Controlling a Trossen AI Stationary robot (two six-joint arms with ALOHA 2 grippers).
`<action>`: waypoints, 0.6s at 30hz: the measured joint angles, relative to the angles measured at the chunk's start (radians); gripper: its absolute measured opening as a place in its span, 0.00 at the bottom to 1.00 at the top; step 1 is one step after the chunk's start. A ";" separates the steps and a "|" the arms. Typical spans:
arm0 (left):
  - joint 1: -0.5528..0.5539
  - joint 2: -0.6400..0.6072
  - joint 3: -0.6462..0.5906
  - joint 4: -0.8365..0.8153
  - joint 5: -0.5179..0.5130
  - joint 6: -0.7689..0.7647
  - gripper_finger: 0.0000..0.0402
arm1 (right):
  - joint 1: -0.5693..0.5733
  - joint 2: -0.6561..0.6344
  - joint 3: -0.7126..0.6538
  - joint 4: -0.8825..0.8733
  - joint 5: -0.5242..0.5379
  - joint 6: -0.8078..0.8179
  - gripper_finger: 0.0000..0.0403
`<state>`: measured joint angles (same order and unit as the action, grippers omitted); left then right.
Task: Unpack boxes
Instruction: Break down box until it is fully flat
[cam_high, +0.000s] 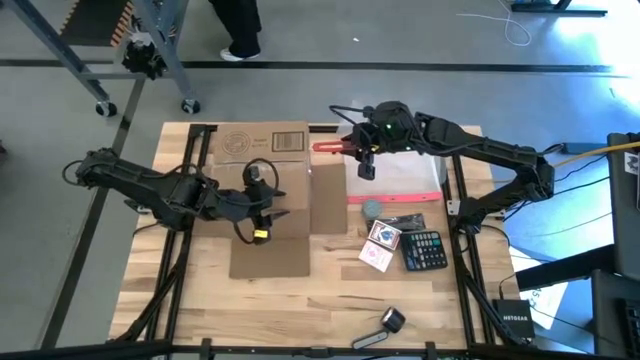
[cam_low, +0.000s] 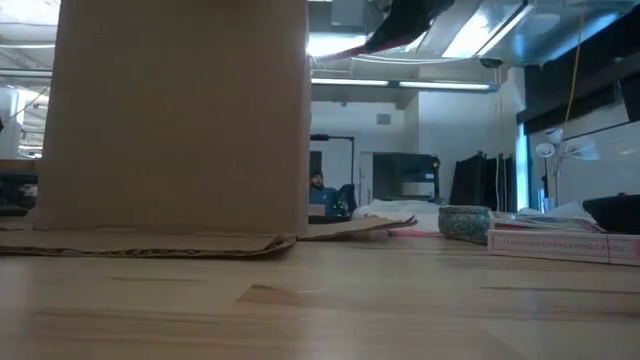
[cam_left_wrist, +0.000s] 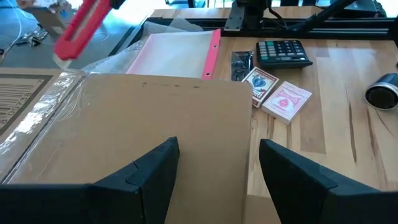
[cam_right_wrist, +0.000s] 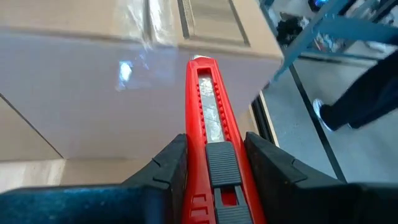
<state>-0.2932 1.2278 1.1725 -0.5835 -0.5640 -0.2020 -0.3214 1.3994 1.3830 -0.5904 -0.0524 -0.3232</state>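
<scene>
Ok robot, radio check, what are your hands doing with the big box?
Right gripper shut on red box cutter, beside cardboard box. Left gripper open, over box flap. Nothing blocking.

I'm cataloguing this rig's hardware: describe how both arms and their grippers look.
Both arms are matte black, built of jointed segments with black cables looped alongside. The left gripper has two broad, wedge-shaped dark fingers. The right gripper has matching dark fingers; a green light glows at its wrist.

Overhead looks down; low camera level, close in front of box (cam_low: 180, 120); wrists share box.

Left gripper (cam_left_wrist: 217, 171) apart, right gripper (cam_right_wrist: 214, 155) clamped.
</scene>
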 joint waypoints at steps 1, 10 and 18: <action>0.000 0.000 0.000 0.000 0.000 0.000 0.55 | 0.000 0.000 0.000 -0.010 0.007 0.000 0.33; 0.000 0.000 0.000 -0.001 0.001 0.000 0.55 | 0.000 0.000 0.000 0.015 -0.006 0.001 0.33; 0.000 0.000 0.000 -0.002 0.001 0.000 0.55 | 0.000 0.000 0.000 0.017 -0.020 0.003 0.33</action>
<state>-0.2935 1.2278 1.1725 -0.5850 -0.5629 -0.2020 -0.3214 1.3991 1.3830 -0.5735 -0.0719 -0.3199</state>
